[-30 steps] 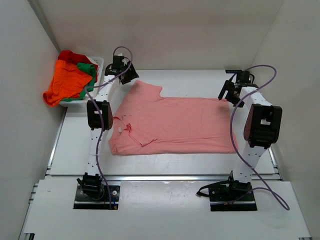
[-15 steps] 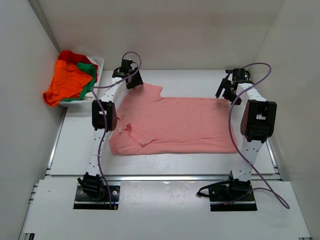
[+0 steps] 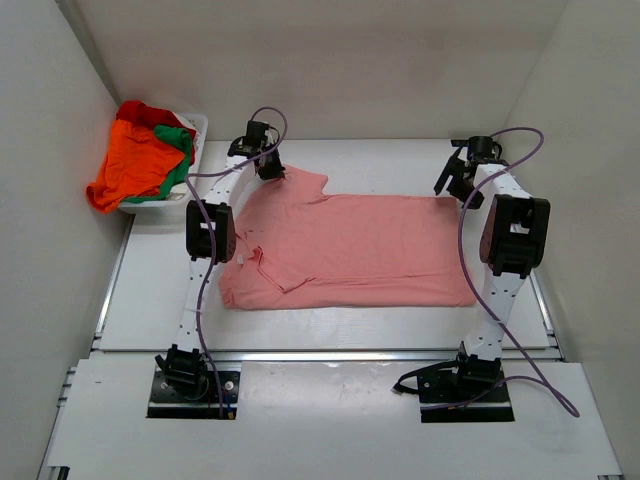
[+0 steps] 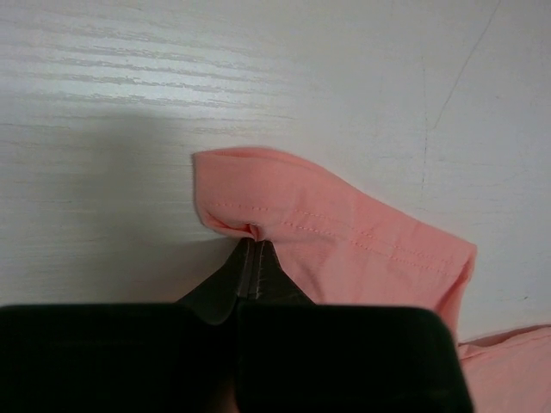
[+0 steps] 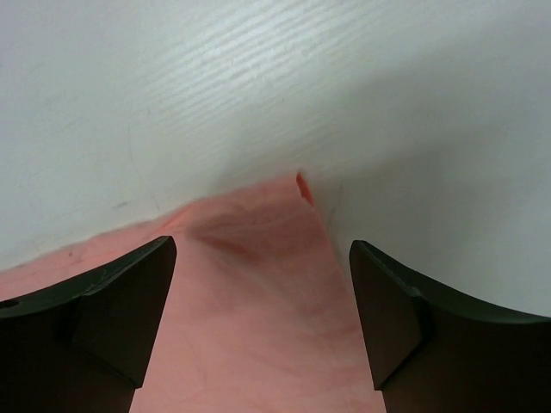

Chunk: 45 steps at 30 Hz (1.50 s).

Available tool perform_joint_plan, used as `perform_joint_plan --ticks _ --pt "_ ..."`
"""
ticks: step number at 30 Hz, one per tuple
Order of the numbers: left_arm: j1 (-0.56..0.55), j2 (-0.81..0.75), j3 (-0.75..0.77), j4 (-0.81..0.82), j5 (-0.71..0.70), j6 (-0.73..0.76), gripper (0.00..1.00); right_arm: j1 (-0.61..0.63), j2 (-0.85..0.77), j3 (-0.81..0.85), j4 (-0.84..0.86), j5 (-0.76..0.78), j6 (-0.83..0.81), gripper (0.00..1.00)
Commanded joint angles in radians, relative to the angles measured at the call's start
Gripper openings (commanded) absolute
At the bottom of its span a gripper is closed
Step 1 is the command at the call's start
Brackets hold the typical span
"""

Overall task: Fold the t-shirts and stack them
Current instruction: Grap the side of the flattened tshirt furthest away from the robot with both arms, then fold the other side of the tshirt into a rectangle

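Observation:
A salmon pink t-shirt [image 3: 350,245] lies spread flat on the white table, collar to the left. My left gripper [image 3: 270,168] is at its far left sleeve. In the left wrist view that gripper [image 4: 252,245] is shut, pinching the stitched hem of the sleeve [image 4: 344,232]. My right gripper [image 3: 455,185] is over the shirt's far right corner. In the right wrist view it [image 5: 263,249] stands open, one finger [image 5: 129,301] on each side of the pink corner [image 5: 267,344], not touching it.
A white basket [image 3: 197,128] at the far left holds a pile of t-shirts: bright orange [image 3: 135,165], green [image 3: 178,140] and red [image 3: 145,112]. White walls close in on the table at the left, back and right.
My left gripper moved right from beside the basket onto the pink sleeve and went from open to shut on its hem. The right gripper shifted only slightly.

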Motion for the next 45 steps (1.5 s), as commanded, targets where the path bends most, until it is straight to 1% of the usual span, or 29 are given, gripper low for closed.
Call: perform_joint_plan --ticks 1,3,5,6,7,8,10,11,14,17,21,22,23,24,25,26,27,28,29,30,31,33,36,41,43,45 --pt "0.014 -0.039 -0.016 -0.003 0.026 0.013 0.0 -0.013 0.059 0.085 0.007 0.009 0.021 0.79" --pt "0.02 -0.039 -0.03 0.003 0.037 0.002 0.0 -0.016 0.107 0.166 -0.029 -0.031 0.027 0.79" --pt "0.041 -0.036 -0.036 0.017 0.076 -0.005 0.0 -0.016 0.137 0.213 -0.061 -0.037 0.022 0.69" --pt "0.039 -0.034 -0.04 0.02 0.09 -0.013 0.0 -0.017 0.154 0.244 -0.077 -0.042 0.027 0.52" --pt "0.042 -0.033 -0.028 0.015 0.098 -0.016 0.0 -0.013 0.163 0.269 -0.098 -0.034 0.025 0.37" --pt "0.042 -0.028 -0.027 0.02 0.104 -0.016 0.0 -0.01 0.176 0.284 -0.106 -0.048 0.033 0.3" --pt "0.042 -0.036 -0.013 0.015 0.116 -0.013 0.0 -0.01 0.179 0.28 -0.118 -0.054 0.036 0.01" --pt "0.048 -0.04 -0.01 0.02 0.109 -0.007 0.0 -0.007 0.168 0.284 -0.118 -0.053 0.039 0.0" --pt "0.051 -0.059 -0.008 0.021 0.121 -0.007 0.0 -0.008 0.142 0.234 -0.088 -0.063 0.039 0.0" --pt "0.066 -0.085 -0.001 0.003 0.153 -0.001 0.0 -0.017 0.128 0.238 -0.086 -0.066 0.018 0.0" --pt "0.08 -0.174 -0.019 -0.049 0.192 0.005 0.0 -0.027 0.085 0.232 -0.097 -0.065 -0.02 0.01" --pt "0.081 -0.207 -0.054 -0.054 0.193 0.022 0.0 -0.034 0.072 0.226 -0.097 -0.065 -0.019 0.0" --pt "0.074 -0.229 -0.109 -0.068 0.189 0.042 0.0 -0.037 0.043 0.206 -0.089 -0.071 -0.033 0.0" --pt "0.078 -0.282 -0.141 -0.069 0.183 0.048 0.0 -0.043 0.03 0.177 -0.088 -0.07 -0.036 0.0" --pt "0.068 -0.351 -0.248 -0.06 0.186 0.068 0.0 -0.047 0.001 0.162 -0.092 -0.077 -0.042 0.0" --pt "0.069 -0.437 -0.393 -0.021 0.189 0.067 0.0 -0.048 -0.034 0.123 -0.068 -0.082 -0.05 0.0" --pt "0.077 -0.483 -0.465 0.054 0.189 0.061 0.0 -0.057 -0.053 0.079 -0.051 -0.085 -0.054 0.0" --pt "0.075 -0.582 -0.626 0.14 0.192 0.053 0.0 -0.06 -0.085 0.032 -0.042 -0.097 -0.057 0.0" --pt "0.086 -0.664 -0.766 0.182 0.202 0.03 0.0 -0.066 -0.126 0.01 -0.028 -0.108 -0.054 0.0" --pt "0.094 -0.699 -0.821 0.237 0.212 0.019 0.0 -0.07 -0.137 -0.034 -0.01 -0.119 -0.062 0.0" --pt "0.098 -0.758 -0.906 0.256 0.224 0.019 0.0 -0.071 -0.171 -0.053 -0.002 -0.125 -0.062 0.0" --pt "0.106 -0.821 -1.005 0.248 0.228 0.025 0.0 -0.067 -0.234 -0.13 0.007 -0.139 -0.071 0.0" --pt "0.097 -0.917 -1.128 0.266 0.247 0.035 0.0 -0.062 -0.287 -0.231 0.029 -0.16 -0.08 0.0" --pt "0.081 -1.068 -1.316 0.259 0.229 0.048 0.0 -0.056 -0.408 -0.432 0.072 -0.182 -0.094 0.0" --pt "0.091 -1.121 -1.41 0.256 0.232 0.048 0.0 -0.062 -0.45 -0.478 0.081 -0.183 -0.103 0.0" --pt "0.094 -1.209 -1.47 0.245 0.226 0.045 0.0 -0.074 -0.473 -0.513 0.089 -0.186 -0.113 0.0"
